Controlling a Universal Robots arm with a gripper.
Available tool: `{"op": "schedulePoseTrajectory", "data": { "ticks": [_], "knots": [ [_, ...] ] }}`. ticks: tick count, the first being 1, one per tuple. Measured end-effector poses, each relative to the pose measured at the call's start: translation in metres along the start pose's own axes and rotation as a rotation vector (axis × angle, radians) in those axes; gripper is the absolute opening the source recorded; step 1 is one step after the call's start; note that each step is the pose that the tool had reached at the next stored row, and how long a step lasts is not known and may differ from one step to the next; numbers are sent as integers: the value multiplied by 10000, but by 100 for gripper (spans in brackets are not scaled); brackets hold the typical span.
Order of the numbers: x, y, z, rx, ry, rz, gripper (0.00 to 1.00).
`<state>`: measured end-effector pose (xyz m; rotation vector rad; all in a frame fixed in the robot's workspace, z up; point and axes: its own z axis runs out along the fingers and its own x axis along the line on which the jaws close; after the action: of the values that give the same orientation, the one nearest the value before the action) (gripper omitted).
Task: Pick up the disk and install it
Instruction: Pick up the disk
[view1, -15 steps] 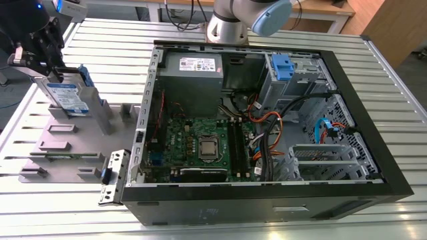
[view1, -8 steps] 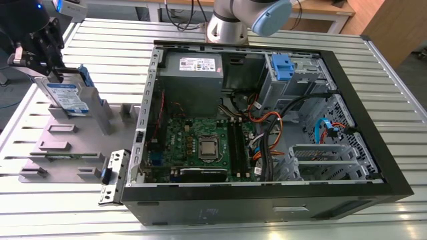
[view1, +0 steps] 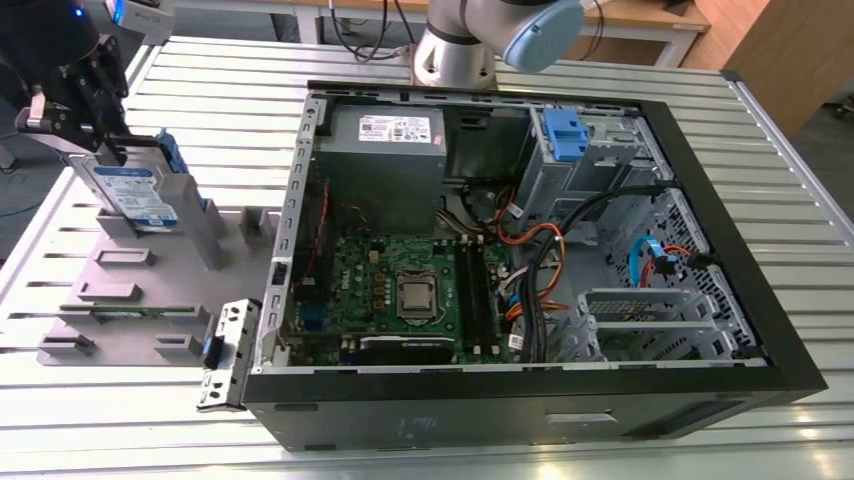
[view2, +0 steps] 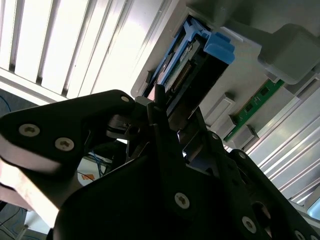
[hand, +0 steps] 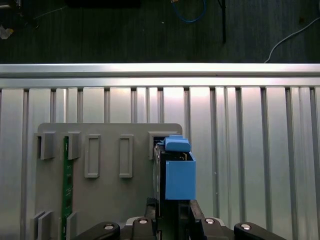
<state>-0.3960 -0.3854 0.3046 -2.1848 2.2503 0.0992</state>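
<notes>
The disk (view1: 134, 195) stands on edge in a slot of the grey holder plate (view1: 134, 290) on the exterior view's left, its blue-and-white label facing the camera. My black gripper (view1: 107, 150) sits on the disk's upper end, with a finger on each flat side, shut on it. In the first wrist view the disk (hand: 177, 175), seen edge-on with its blue carrier, runs from the gripper (hand: 172, 207) over the holder plate (hand: 105, 200). The second wrist view shows the disk (view2: 200, 60) with its blue tab beyond the gripper (view2: 175, 115).
An open computer case (view1: 747, 300) lies to the exterior view's right of the holder. It contains a grey power supply (view1: 387, 135), a motherboard (view1: 400, 290), cables and a drive bay with a blue bracket (view1: 565, 135). A green memory stick (view1: 127, 312) sits in the holder. A slatted metal table (view1: 801, 180) carries everything.
</notes>
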Motion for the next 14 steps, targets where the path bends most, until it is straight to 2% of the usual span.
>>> {"op": "schedulePoseTrajectory", "data": {
  "ticks": [4, 9, 14],
  "knots": [
    [-1, 1, -18, 1, -2, 0, 35],
    [-4, 4, -97, 0, -1, 0, 35],
    [-5, 4, -100, 1, -1, 0, 35]
  ]
}}
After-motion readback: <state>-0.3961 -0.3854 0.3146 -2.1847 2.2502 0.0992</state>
